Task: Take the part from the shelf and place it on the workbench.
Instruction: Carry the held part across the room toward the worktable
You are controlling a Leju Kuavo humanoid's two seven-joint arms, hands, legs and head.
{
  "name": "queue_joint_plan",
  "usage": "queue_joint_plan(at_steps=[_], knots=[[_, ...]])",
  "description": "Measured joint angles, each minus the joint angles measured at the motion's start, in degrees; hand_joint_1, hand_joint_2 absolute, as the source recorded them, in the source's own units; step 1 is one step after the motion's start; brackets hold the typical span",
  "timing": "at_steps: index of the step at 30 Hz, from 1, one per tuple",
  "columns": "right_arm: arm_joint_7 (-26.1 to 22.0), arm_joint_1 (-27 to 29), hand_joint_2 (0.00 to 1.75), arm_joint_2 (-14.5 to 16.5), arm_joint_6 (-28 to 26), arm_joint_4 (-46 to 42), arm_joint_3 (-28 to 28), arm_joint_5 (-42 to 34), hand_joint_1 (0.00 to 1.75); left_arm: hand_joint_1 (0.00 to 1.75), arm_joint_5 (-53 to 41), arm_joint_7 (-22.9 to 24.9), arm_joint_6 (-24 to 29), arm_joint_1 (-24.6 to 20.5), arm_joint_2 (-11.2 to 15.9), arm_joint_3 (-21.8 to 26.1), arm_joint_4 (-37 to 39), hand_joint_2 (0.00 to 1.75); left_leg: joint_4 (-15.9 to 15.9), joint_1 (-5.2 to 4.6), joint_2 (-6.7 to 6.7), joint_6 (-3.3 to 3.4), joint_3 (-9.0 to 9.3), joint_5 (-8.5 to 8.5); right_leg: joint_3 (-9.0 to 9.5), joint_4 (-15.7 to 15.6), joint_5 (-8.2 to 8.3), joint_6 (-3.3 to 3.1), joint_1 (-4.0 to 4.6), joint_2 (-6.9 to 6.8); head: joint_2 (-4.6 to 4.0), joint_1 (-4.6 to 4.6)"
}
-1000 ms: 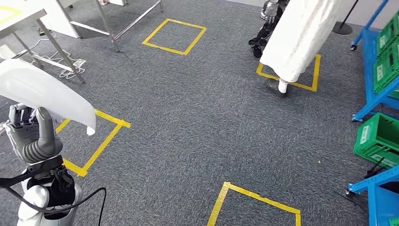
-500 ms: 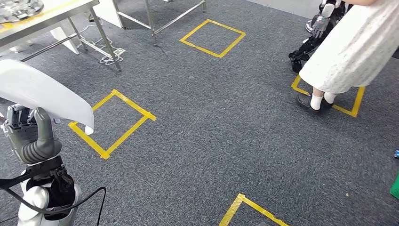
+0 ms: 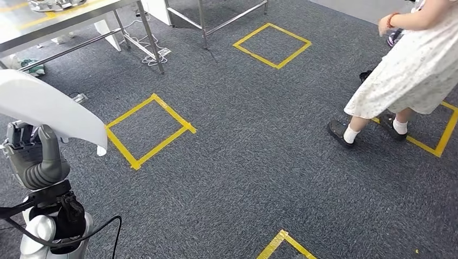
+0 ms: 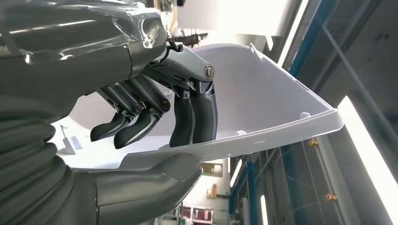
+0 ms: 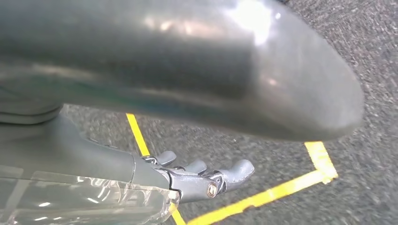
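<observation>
Part (image 3: 46, 110) edge cropped, probably curved.

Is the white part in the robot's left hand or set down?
In hand: the left hand grips the white part, thumb under its edge.

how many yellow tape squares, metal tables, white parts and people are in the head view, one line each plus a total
yellow tape floor squares: 4
steel-legged metal tables: 2
curved white plastic part, held by the left hand: 1
person in a white dress: 1
total: 8
</observation>
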Motion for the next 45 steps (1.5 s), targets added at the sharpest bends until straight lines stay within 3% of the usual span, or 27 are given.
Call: queue_joint_plan(at_steps=[1, 3, 5, 7, 9, 10, 11, 13, 14, 16, 18, 20, 22, 24, 25, 26, 27, 29, 31, 34, 36, 38, 40, 41, 42, 44, 45], knots=[[0.11, -0.04, 0.00, 0.05, 0.03, 0.00, 0.08, 0.16, 0.00, 1.75, -0.22, 0.02, 0.03, -0.05, 0.04, 0.00, -0.03, 1.75, -0.46, -0.24, 0.30, 0.24, 0.11, -0.20, 0.11, -0.15, -0.05, 0.21, -0.04, -0.68, 0.00, 0.03], [0.32, -0.26, 0.00, 0.11, 0.10, -0.09, 0.27, 0.51, 0.00, 1.75, -0.62, 0.17, 0.15, -0.05, 0.16, 0.03, -0.19, 1.75, -1.55, -0.21, -1.17, 0.53, 0.46, 0.27, 0.44, -0.45, -0.19, 0.73, -0.09, -1.88, 0.00, -0.01], [0.34, -0.58, 0.00, 0.13, 0.23, -0.25, 0.42, 0.78, 0.00, 1.75, -1.02, 0.40, 0.26, -0.24, 0.22, 0.03, -0.38, 1.75, -3.31, 0.24, -2.87, 0.79, 1.47, 1.21, 0.00, 1.04, -1.11, 0.95, -0.12, 0.43, 0.00, 0.11], [0.68, -0.79, 0.00, 0.09, 0.50, -0.31, 0.56, 0.80, 0.00, 1.75, -1.25, 0.62, 0.29, -0.70, 0.21, -0.12, -0.28, 1.75, -4.18, 0.52, -4.52, 0.89, 2.06, 1.84, -2.74, 6.71, -3.34, 0.81, -0.42, 4.49, 0.00, 0.28], [1.16, -0.73, 0.00, 0.05, 0.68, -0.31, 0.71, 0.57, 0.00, 1.75, -1.27, 0.78, 0.29, -1.04, 0.22, -0.40, 0.30, 1.75, -4.10, 0.62, -6.45, 0.88, 2.03, 1.92, -6.54, 13.34, -5.15, 1.03, -0.74, 5.91, 0.00, 0.33], [1.27, -0.68, 0.00, 0.03, 0.69, -0.31, 0.75, 0.44, 0.00, 1.75, -1.26, 0.81, 0.29, -1.12, 0.22, -0.55, 0.68, 1.75, -4.02, 0.67, -7.46, 0.80, 2.01, 1.87, -7.66, 14.63, -5.05, 1.46, -0.89, 6.00, 0.00, 0.33], [1.31, -0.66, 0.00, 0.01, 0.69, -0.31, 0.78, 0.37, 0.00, 1.75, -1.26, 0.81, 0.30, -1.24, 0.23, -0.72, 1.09, 1.75, -3.88, 0.75, -8.43, 0.65, 2.00, 1.78, -7.69, 13.62, -4.00, 2.10, -1.10, 6.08, 0.00, 0.32], [1.32, -0.76, 0.00, -0.05, 0.69, -0.31, 0.91, 0.42, 0.00, 1.75, -1.26, 0.81, 0.29, -1.60, 0.25, -1.13, 1.80, 1.75, -3.28, 1.02, -10.10, 0.02, 1.92, 1.38, -5.04, 6.31, -0.27, 3.48, -1.76, 7.28, 0.00, 0.34], [1.33, -0.81, 0.00, -0.05, 0.70, -0.29, 1.01, 0.42, 0.00, 1.75, -1.23, 0.81, 0.26, -1.88, 0.29, -1.37, 2.13, 1.75, -2.84, 1.03, -10.85, -0.45, 1.76, 1.07, -3.48, 2.73, 1.24, 3.73, -1.95, 8.14, 0.00, 0.36], [1.33, -0.88, 0.00, -0.02, 0.66, -0.25, 1.15, 0.03, 0.00, 1.75, -0.79, 0.74, -0.06, -2.51, 0.46, -1.93, 2.95, 1.75, -2.27, 1.04, -11.91, -1.31, 1.33, 0.66, -1.95, -0.56, 2.44, 3.13, -1.92, 9.11, 0.00, 0.33], [1.15, -0.93, 0.00, 0.17, 0.41, -0.22, 1.15, -0.82, 0.00, 1.75, 0.00, 0.49, -0.46, -3.06, 0.83, -2.66, 4.13, 1.75, -2.25, 1.18, -12.59, -1.91, 1.04, 0.62, -1.84, -0.55, 2.48, 2.05, -1.71, 8.20, 0.00, 0.30], [0.81, -0.85, 0.00, 0.35, -0.14, -0.19, 1.00, -1.76, 0.00, 1.75, 0.51, 0.08, -0.66, -3.66, 1.28, -3.36, 5.32, 1.75, -0.69, 1.25, -10.47, -2.45, 0.33, -0.34, -1.66, -0.70, 2.51, 1.27, -1.87, 7.30, 0.00, 0.16], [0.58, -0.46, 0.00, 0.45, -0.68, -0.05, 0.62, -2.68, 0.00, 1.75, 0.49, -0.13, -0.73, -4.49, 1.55, -4.09, 6.27, 1.75, 5.08, 1.32, -6.81, -2.94, -2.41, -3.42, -1.45, -0.78, 2.29, 0.62, -1.80, 6.19, 0.00, -0.03], [0.42, 0.15, 0.00, 0.60, -0.87, 0.19, 0.14, -3.31, 0.00, 1.75, -0.23, 0.19, -0.58, -4.99, 1.61, -5.00, 6.91, 1.75, 12.62, 1.50, -5.38, -3.26, -6.43, -6.45, -1.35, -0.76, 1.99, 0.21, -1.47, 4.80, 0.00, -0.07], [0.32, 0.37, 0.00, 0.69, -0.87, 0.31, -0.04, -3.47, 0.00, 1.75, -0.78, 0.50, -0.42, -5.02, 1.61, -5.44, 7.13, 1.75, 14.55, 1.53, -5.21, -3.28, -7.62, -6.72, -1.28, -0.75, 1.86, 0.08, -1.32, 4.08, 0.00, -0.09], [0.18, 0.48, 0.00, 0.84, -0.83, 0.39, -0.15, -3.53, 0.00, 1.75, -1.33, 0.89, -0.27, -5.00, 1.60, -5.79, 7.27, 1.75, 14.22, 1.53, -5.08, -3.18, -7.66, -5.85, -1.16, -0.75, 1.72, 0.01, -1.19, 3.39, 0.00, -0.09], [0.04, 0.48, 0.00, 1.01, -0.78, 0.44, -0.19, -3.53, 0.00, 1.75, -1.82, 1.25, -0.16, -4.99, 1.58, -6.04, 7.37, 1.75, 11.65, 1.47, -4.78, -2.92, -6.48, -4.12, -0.95, -0.75, 1.55, -0.03, -1.06, 2.75, 0.00, -0.10], [-0.17, 0.36, 0.00, 1.43, -0.66, 0.46, -0.21, -3.38, 0.00, 1.75, -2.59, 1.89, -0.15, -5.00, 1.51, -6.24, 7.32, 1.75, 3.71, 0.90, -2.41, -1.98, -2.39, -0.47, -0.42, -0.76, 1.12, 0.13, -0.74, 1.67, 0.00, -0.08], [-0.09, 0.17, 0.00, 1.71, -0.61, 0.47, -0.20, -3.04, 0.00, 1.75, -3.16, 2.41, -0.38, -5.00, 1.32, -6.26, 7.17, 1.75, -0.74, 0.11, -0.40, -1.20, -0.15, 0.76, -0.08, -0.75, 0.71, 0.53, -0.37, 0.71, 0.00, -0.05], [0.56, -0.53, 0.00, 1.81, -0.84, 0.45, -0.17, -2.80, 0.00, 1.75, -3.85, 2.91, -1.06, -4.45, 1.00, -6.01, 6.78, 1.75, -1.70, -0.07, -1.50, -0.56, 0.09, 0.83, 0.17, -0.81, 0.29, 1.25, -0.29, -0.53, 0.00, -0.08], [0.92, -1.07, 0.00, 1.72, -1.46, 0.44, -0.16, -2.82, 0.00, 1.75, -4.20, 3.02, -1.51, -4.23, 0.66, -5.91, 6.42, 1.75, -2.74, 0.36, -2.51, -0.02, 0.75, 1.32, -0.75, 1.30, -0.84, 1.45, -0.43, 1.46, 0.00, 0.03], [1.28, -1.26, 0.00, 1.48, -2.13, 0.44, -0.20, -2.95, 0.00, 1.75, -4.47, 3.08, -1.96, -4.34, 0.19, -5.91, 6.32, 1.75, -3.25, 0.62, -3.48, 0.33, 1.11, 1.56, -4.23, 8.02, -3.42, 1.27, -0.65, 4.57, 0.00, 0.19], [1.67, -1.17, 0.00, 1.11, -2.49, 0.46, -0.27, -3.15, 0.00, 1.75, -4.69, 3.27, -2.38, -4.39, -0.29, -5.94, 6.46, 1.75, -3.22, 0.66, -4.60, 0.41, 1.15, 1.50, -8.26, 14.78, -5.23, 1.47, -0.82, 5.73, 0.00, 0.22], [1.87, -1.08, 0.00, 0.91, -2.56, 0.48, -0.31, -3.21, 0.00, 1.75, -4.79, 3.42, -2.54, -4.39, -0.53, -5.96, 6.58, 1.75, -3.18, 0.70, -5.17, 0.35, 1.24, 1.41, -9.02, 15.31, -4.82, 1.93, -0.94, 5.85, 0.00, 0.23], [2.08, -1.01, 0.00, 0.69, -2.57, 0.49, -0.33, -3.23, 0.00, 1.75, -4.85, 3.60, -2.66, -4.39, -0.75, -5.98, 6.68, 1.75, -3.13, 0.75, -5.64, 0.22, 1.38, 1.27, -8.63, 13.51, -3.51, 2.53, -1.08, 5.88, 0.00, 0.23], [2.35, -0.96, 0.00, 0.39, -2.52, 0.51, -0.34, -3.20, 0.00, 1.75, -4.89, 3.86, -2.80, -4.40, -1.12, -5.99, 6.80, 1.75, -2.76, 0.82, -6.30, -0.33, 1.67, 0.77, -5.43, 5.32, 0.43, 3.62, -1.44, 5.92, 0.00, 0.25], [2.42, -0.96, 0.00, 0.33, -2.48, 0.52, -0.34, -3.19, 0.00, 1.75, -4.90, 3.96, -2.83, -4.41, -1.23, -5.99, 6.81, 1.75, -2.46, 0.75, -6.48, -0.69, 1.69, 0.44, -3.95, 1.97, 1.87, 3.66, -1.52, 5.97, 0.00, 0.23]])
